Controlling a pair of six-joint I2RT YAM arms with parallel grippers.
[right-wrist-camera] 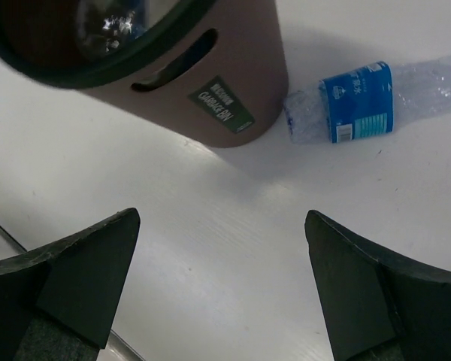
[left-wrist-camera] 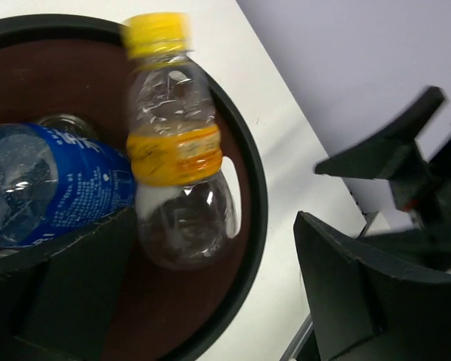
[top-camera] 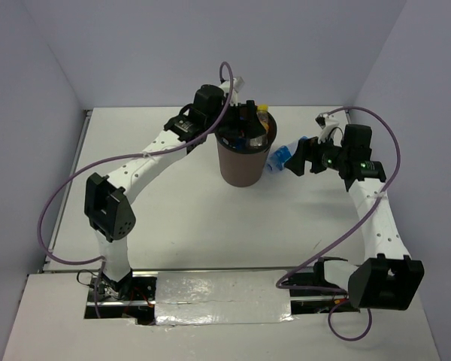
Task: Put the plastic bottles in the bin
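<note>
We see the left gripper (top-camera: 246, 122) spread over the bin (top-camera: 239, 164) by the desk's (top-camera: 180, 218) far edge, orange-label bottle (left-wrist-camera: 173, 150) and blue-label bottle (left-wrist-camera: 52, 180) inside. Right gripper (right-wrist-camera: 222, 218) is spread and empty. Second blue bottle (right-wrist-camera: 357, 101) lies just beside the bin's right.

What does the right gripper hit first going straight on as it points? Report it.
The right gripper probably meets the bare table just short of the bin; depth is unclear, so the bin's wall is possible. The blue-labelled bottle lies off to the side.
</note>
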